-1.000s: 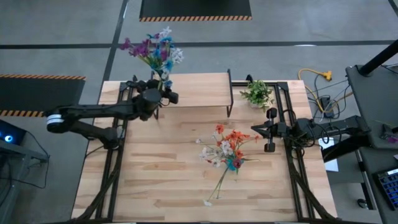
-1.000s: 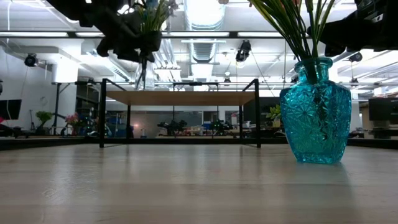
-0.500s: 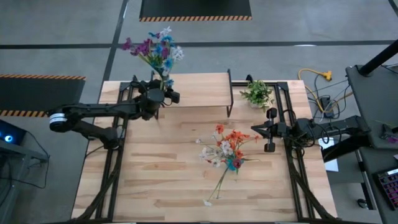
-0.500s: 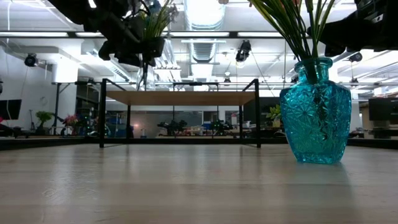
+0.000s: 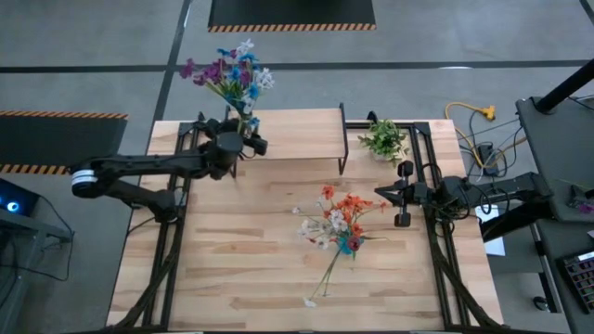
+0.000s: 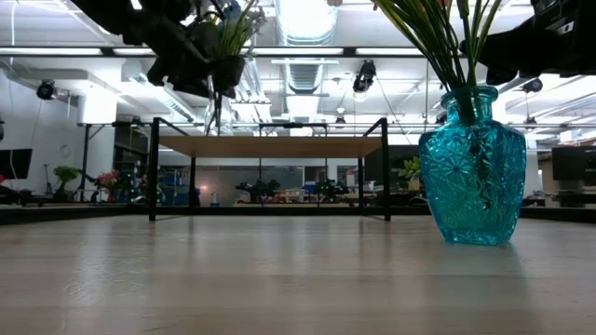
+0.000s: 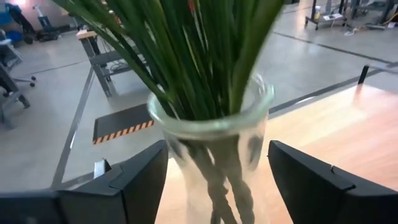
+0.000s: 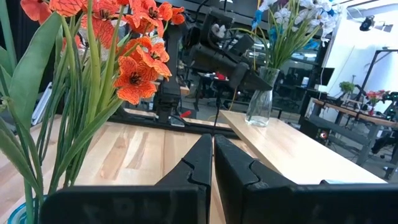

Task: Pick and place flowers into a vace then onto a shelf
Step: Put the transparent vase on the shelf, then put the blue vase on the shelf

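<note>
A clear glass vase (image 7: 211, 130) with blue, purple and white flowers (image 5: 229, 72) stands on its base at the left end of the shelf (image 5: 297, 133). My left gripper (image 7: 217, 180) is open and comes level from the table's left. One finger is on each side of the vase, and I see a gap at both. A teal vase (image 6: 472, 167) with orange-red and white flowers (image 5: 342, 215) stands mid-table. One white flower (image 5: 325, 276) leans out of it toward the near side. My right gripper (image 5: 380, 192) is shut and waits right of the teal vase.
A bushy green plant (image 5: 383, 139) stands at the shelf's right end, near the far edge. The shelf's black legs (image 6: 153, 167) rise from the tabletop (image 5: 232, 269). Bare wood lies on the table's near half and left side.
In the low view my left gripper's fingers have spread a little wider around the glass vase. The vase has stayed standing on the shelf.
</note>
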Motion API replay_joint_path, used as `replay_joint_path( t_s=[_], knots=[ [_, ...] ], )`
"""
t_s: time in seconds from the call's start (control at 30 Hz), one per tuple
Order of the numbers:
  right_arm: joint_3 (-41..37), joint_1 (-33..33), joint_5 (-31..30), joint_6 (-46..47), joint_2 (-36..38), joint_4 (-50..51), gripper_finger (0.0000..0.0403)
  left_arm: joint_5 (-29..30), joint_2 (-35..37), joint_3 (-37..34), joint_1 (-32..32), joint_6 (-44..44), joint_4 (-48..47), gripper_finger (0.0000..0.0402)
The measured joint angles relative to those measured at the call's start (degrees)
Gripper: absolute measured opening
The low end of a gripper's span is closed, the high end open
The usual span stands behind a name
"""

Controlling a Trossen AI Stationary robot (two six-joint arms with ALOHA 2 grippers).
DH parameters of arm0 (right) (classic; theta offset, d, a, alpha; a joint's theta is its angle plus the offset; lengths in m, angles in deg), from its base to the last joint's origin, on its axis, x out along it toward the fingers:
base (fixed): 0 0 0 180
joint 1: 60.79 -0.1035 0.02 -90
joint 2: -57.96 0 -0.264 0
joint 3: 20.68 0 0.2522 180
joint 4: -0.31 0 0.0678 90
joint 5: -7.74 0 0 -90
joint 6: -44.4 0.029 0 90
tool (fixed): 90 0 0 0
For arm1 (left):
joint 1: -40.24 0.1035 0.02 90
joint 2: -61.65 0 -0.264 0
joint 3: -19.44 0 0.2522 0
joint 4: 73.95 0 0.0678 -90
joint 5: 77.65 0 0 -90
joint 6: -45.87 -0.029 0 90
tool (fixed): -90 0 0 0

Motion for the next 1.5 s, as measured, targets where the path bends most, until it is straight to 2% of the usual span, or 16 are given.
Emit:
replay_joint_path(
  t_s=[0.13,0.27,0.4,0.53,0.97,1.13,1.5],
  knots=[
    [0.0,0.0,0.0,0.0,0.0,0.1,0.0009,0.0,2.3,0.0,-0.1,-0.2,-0.7,0.0263],
    [0.0,0.0,0.0,0.0,0.0,0.1,0.0009,0.0,5.2,0.0,-0.6,-0.2,-5.3,0.0264],
    [0.0,0.0,0.0,0.0,0.0,0.5,0.0009,0.0,8.4,0.0,-2.5,1.1,-10.6,0.0264],
    [0.0,0.0,0.0,0.0,0.0,0.5,0.0008,0.0,10.8,0.0,-4.7,1.7,-11.6,0.0264],
    [0.0,0.0,0.0,0.0,0.0,0.6,0.0008,-0.3,11.9,-0.1,-9.1,2.0,-16.8,0.0264],
    [0.0,0.0,0.0,0.0,0.0,0.6,0.0008,-0.3,14.1,-0.1,-14.3,2.0,-16.9,0.0262],
    [0.0,0.0,0.0,0.5,0.0,0.7,0.0008,-0.3,17.3,-1.4,-32.3,2.4,-19.2,0.0232]
  ],
)
